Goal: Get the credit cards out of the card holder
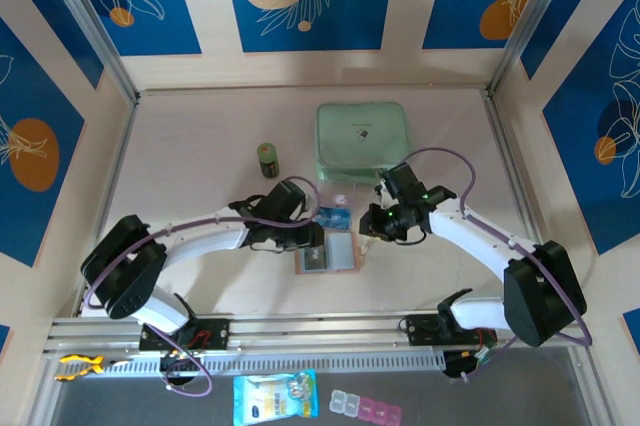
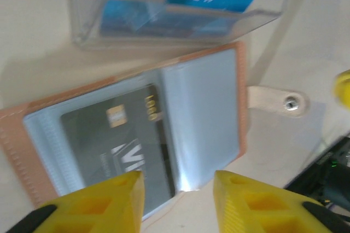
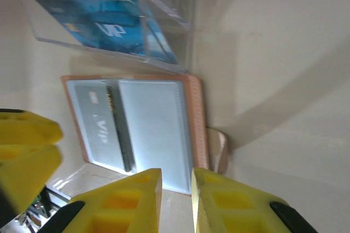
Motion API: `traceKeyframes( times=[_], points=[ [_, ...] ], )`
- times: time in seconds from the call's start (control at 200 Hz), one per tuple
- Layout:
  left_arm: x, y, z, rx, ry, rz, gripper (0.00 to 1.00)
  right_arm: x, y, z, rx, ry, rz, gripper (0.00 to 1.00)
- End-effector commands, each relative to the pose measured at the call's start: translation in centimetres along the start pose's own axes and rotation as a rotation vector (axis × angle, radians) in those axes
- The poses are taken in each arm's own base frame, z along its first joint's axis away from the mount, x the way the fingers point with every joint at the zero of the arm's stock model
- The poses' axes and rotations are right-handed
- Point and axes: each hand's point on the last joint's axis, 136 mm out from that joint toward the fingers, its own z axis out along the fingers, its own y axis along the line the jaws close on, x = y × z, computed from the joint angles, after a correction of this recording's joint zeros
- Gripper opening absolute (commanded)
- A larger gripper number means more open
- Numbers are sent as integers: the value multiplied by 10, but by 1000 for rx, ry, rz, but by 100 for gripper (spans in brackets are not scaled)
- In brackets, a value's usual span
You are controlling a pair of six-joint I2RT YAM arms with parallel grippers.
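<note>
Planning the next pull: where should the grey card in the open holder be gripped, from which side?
Pinch the grey card at its edge beside the centre fold of the card holder, coming from the empty page's side; that edge seems to sit at the pocket's mouth.

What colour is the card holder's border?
Salmon tan; the card holder shows best from the left wrist.

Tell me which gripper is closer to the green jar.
Left. The left gripper is diagonally right of the jar; the right gripper is farther right, past the card holder.
</note>
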Motion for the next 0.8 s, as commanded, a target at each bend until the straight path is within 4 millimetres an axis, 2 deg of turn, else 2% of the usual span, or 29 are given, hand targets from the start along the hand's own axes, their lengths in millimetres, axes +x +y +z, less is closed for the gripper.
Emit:
traceKeyframes(
  times=[0.0,0.18,0.385,0.56,0.795],
  points=[
    [5,17,-5,-42,-4,-12,32,9,25,-2,-73,51,-5,21],
    [7,29,-9,-54,-21,-34,24,16,55,17,-127,113,-35,17],
    [9,40,-12,-51,-29,-59,18,24,70,46,-112,174,-63,14],
    [10,44,-9,-29,-22,-80,15,27,61,68,-59,206,-59,12],
    [11,42,-3,-6,-9,-89,13,35,30,88,51,235,-46,11]
  ],
)
